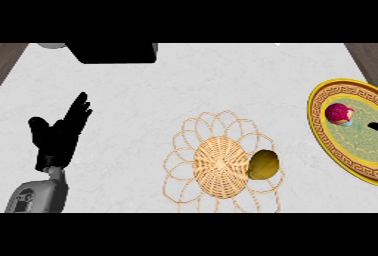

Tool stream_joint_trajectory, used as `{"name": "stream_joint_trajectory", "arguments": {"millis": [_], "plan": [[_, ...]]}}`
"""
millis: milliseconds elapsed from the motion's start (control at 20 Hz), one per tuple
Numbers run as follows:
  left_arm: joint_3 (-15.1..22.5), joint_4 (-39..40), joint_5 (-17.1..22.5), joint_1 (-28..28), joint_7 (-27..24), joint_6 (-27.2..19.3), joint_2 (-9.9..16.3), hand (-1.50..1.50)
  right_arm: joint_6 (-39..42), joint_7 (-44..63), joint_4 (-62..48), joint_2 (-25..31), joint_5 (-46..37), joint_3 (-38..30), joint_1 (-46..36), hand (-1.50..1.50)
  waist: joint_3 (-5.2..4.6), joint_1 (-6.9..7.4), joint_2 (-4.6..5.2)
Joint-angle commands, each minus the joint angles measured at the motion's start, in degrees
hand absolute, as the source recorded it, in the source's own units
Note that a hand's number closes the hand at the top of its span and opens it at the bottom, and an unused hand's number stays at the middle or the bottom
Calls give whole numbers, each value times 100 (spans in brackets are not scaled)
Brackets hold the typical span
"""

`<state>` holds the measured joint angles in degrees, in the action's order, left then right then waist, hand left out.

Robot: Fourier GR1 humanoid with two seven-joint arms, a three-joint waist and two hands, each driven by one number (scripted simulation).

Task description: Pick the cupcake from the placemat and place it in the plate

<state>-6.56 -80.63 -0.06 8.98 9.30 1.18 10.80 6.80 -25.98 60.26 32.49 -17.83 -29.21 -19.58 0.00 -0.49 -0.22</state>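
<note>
- Left hand (57, 131) rests at the left side, fingers straight and spread.
- Wicker placemat (220, 167) lies mid-counter, a yellow-brown fruit (263, 165) on its right part.
- Cupcake (339, 114) sits on the gold-rimmed plate (319, 125) at right.
- A black tip (373, 126), perhaps the right hand, shows at the right edge; its state cannot be told.

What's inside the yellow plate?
The cupcake, pink on top, sits in the plate. A small dark shape shows at the right edge; I cannot tell what it is. Part of the plate is cut off.
</note>
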Motion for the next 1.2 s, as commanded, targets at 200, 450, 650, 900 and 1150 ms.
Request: {"name": "stream_joint_trajectory", "arguments": {"millis": [200, 450, 650, 900, 1150], "plan": [[40, -156, -2, -74, 67, 21, -26, 0, 1367, 1712, 495, 77, 1719, -755, -139, -150, -8, -23, -14], [-13, -448, 20, -177, 214, 72, 93, 0, 2382, 1904, 37, 427, 2566, -1112, 218, -150, 1, 38, 7], [-138, 96, 32, -35, -213, 98, 1, 0, 2129, 1368, -137, 461, 2410, -828, 150, -150, 0, 57, 24], [83, -137, -159, 5, 62, -83, -178, 0, 2475, 717, -578, 864, 2488, -1053, 606, -150, 1, 49, 21], [-105, 27, 9, 114, -102, 121, -39, 0, 2601, -233, -2049, 1490, 2198, -1089, 300, -150, 5, 85, 34]]}}
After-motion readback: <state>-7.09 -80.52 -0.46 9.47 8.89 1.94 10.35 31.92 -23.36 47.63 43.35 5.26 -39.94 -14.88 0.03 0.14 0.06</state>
